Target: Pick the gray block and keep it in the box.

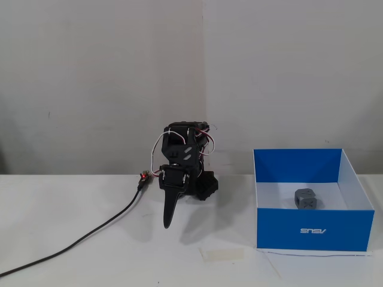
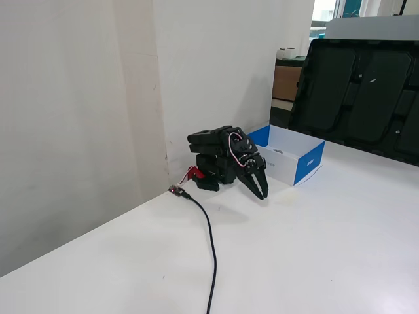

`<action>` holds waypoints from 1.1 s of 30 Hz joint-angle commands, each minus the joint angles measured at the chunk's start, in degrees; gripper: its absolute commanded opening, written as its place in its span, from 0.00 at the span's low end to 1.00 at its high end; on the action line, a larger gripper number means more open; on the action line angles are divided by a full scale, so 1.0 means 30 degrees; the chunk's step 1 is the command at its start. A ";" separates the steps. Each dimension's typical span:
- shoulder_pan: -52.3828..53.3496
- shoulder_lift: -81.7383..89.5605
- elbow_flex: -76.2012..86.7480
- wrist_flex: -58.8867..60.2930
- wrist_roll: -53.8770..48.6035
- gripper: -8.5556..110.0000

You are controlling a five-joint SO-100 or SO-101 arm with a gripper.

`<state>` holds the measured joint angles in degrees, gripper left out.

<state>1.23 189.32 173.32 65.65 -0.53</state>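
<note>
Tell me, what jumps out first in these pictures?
The bright blue box at the right of the white table, with a small gray block lying inside it. Left of it, against the wall, sits a folded black arm, its tool pointing down, holding nothing.
</note>
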 commanded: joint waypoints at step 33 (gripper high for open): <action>-0.0146 0.2402 0.0176 -0.0146 0.0088 0.07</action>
<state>1.14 189.32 173.32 65.65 -0.53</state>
